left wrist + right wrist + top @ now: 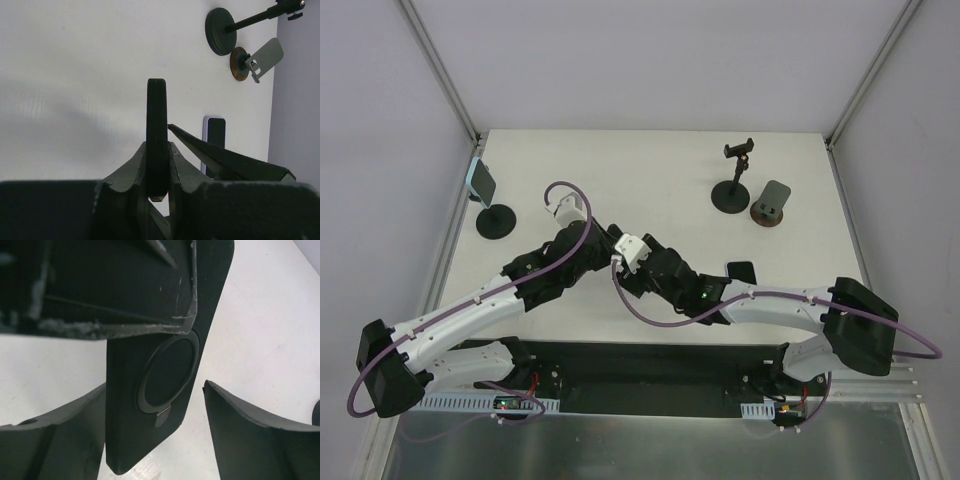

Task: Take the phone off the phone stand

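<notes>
Left end effector [157, 148] is clamping the black phone [156, 110] edge-on; right end effector [154, 389] is hanging open around that phone

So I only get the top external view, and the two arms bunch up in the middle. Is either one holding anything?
Observer: Yes. The left wrist view shows the left gripper shut on a black phone, seen edge-on.
Operator: And the other arm?
Observer: The right gripper is open, one finger on each side of that phone.
Operator: Which face does its camera see?
Observer: The back, with a round ring on it.
</notes>
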You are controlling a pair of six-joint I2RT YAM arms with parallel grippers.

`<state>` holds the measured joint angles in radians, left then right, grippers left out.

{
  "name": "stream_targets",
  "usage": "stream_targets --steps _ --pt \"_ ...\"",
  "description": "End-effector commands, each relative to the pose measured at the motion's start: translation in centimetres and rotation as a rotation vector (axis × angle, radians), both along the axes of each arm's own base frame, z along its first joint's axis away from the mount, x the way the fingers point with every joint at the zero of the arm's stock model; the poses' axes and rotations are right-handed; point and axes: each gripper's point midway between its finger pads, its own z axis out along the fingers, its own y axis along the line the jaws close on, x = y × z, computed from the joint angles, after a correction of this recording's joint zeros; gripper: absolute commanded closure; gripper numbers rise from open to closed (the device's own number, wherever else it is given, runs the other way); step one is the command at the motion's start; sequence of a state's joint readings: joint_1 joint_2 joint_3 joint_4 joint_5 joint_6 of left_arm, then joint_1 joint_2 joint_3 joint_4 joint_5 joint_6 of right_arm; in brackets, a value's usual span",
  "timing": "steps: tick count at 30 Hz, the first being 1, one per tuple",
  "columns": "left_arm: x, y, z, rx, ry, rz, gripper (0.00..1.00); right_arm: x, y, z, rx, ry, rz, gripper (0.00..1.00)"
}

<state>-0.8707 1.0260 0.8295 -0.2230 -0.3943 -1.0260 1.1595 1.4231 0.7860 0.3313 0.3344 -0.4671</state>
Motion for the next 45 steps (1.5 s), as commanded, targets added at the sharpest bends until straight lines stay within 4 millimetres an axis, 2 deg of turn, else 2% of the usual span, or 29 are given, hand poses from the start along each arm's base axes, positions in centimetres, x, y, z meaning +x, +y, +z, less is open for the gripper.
stream_targets --steps 1,3,4,6,7,9,10,12,17,18,25,27,28,29,30,33,35,39,40,45 --pt "0.3 -0.6 3.5 -0.130 -0.068 0.017 0.97 0.8 1.3 3.4 0.090 -0.060 -0.034 0.30" --pt "0.3 -0.5 3.6 -0.127 -0.074 0.019 0.95 0.8 1.2 3.4 0.091 -0.057 -0.034 0.43" --pt "0.3 -0.4 3.6 -0.127 -0.076 0.021 0.94 0.8 1.1 3.6 0.095 -0.059 -0.039 0.53" --pt "0.3 -0.3 3.5 -0.119 -0.079 0.019 0.93 0.8 0.9 3.6 0.092 -0.055 -0.045 0.64" --pt "0.3 -0.3 3.7 -0.121 -0.085 0.017 0.93 0.7 0.8 3.8 0.097 -0.055 -0.049 0.74" --pt "0.3 -0.2 3.7 -0.113 -0.090 0.016 0.91 0.7 0.5 3.9 0.099 -0.050 -0.056 0.82" --pt "0.3 -0.2 3.8 -0.114 -0.093 0.015 0.89 0.6 0.5 3.9 0.101 -0.046 -0.058 0.91" --pt "0.3 0.0 3.8 -0.098 -0.102 0.011 0.80 0.6 0.2 4.0 0.102 -0.038 -0.067 0.99" --pt "0.7 1.1 5.2 -0.062 -0.169 0.029 0.61 0.3 -0.8 3.6 0.094 -0.005 -0.085 0.99" --pt "0.7 1.5 5.4 -0.037 -0.189 0.028 0.54 0.3 -1.1 3.8 0.099 0.002 -0.090 0.99" --pt "0.9 5.4 7.8 0.105 -0.342 0.079 0.31 -0.2 -3.7 1.7 0.171 0.269 -0.125 0.99" --pt "0.9 6.3 8.1 0.169 -0.379 0.080 0.27 0.2 -5.2 0.9 0.214 0.364 -0.181 0.99" --pt "0.9 6.8 8.4 0.185 -0.395 0.082 0.25 -0.4 -5.3 0.4 0.227 0.417 -0.164 0.99" --pt "0.9 7.3 8.3 0.230 -0.411 0.075 0.23 0.2 -6.1 0.3 0.267 0.467 -0.205 0.99" --pt "0.8 7.6 8.5 0.246 -0.423 0.075 0.21 -0.6 -6.3 -0.3 0.282 0.525 -0.188 0.99" --pt "0.6 8.6 8.3 0.326 -0.453 0.061 0.17 -0.3 -8.2 -1.4 0.284 0.584 -0.256 0.99" --pt "0.7 9.2 8.1 0.398 -0.471 0.043 0.11 -0.4 -9.9 -2.9 0.249 0.637 -0.312 0.99" --pt "0.9 10.4 7.5 0.521 -0.485 0.027 0.03 -1.4 -11.3 -4.7 0.268 0.775 -0.341 0.99" --pt "0.9 10.7 7.5 0.543 -0.485 0.029 0.02 -1.8 -11.8 -5.4 0.272 0.807 -0.357 0.99" --pt "1.2 12.2 7.8 0.638 -0.492 0.034 0.01 -2.6 -13.1 -6.3 0.329 0.929 -0.381 0.99"
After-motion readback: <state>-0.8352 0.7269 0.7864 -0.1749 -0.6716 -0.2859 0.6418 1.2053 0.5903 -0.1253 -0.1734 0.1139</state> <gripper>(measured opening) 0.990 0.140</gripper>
